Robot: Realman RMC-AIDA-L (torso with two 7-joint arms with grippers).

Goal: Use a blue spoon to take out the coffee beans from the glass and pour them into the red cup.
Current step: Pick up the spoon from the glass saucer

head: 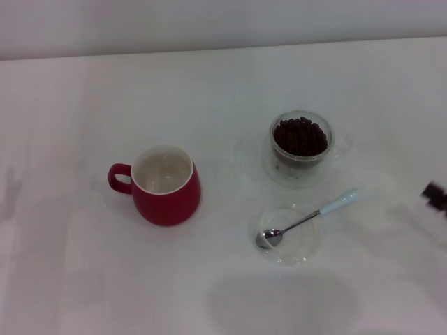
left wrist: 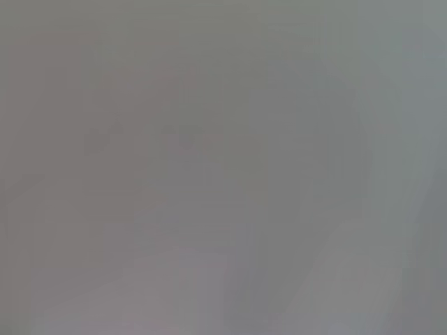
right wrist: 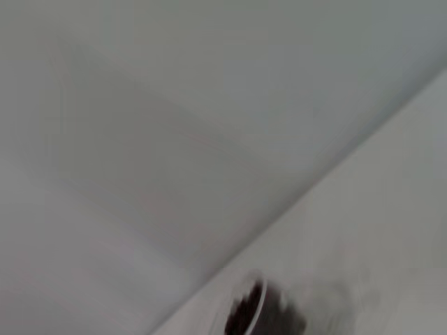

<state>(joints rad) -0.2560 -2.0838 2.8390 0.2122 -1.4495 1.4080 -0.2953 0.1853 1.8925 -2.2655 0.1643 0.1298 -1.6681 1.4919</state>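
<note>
The red cup (head: 166, 185) stands left of centre on the white table, its white inside bare and its handle pointing left. The glass (head: 302, 141) holds a heap of coffee beans (head: 300, 137) and stands on a clear saucer at the right. The blue spoon (head: 307, 219) lies with its metal bowl in a flat clear dish (head: 288, 234) and its pale blue handle pointing up and right. My right gripper (head: 436, 197) shows only as a dark tip at the right edge, apart from the spoon. The beans also show in the right wrist view (right wrist: 255, 317). My left gripper is out of view.
The white table (head: 84, 279) runs to a pale wall at the back. The clear saucer (head: 255, 164) spreads wider than the glass. The left wrist view shows only a plain grey surface.
</note>
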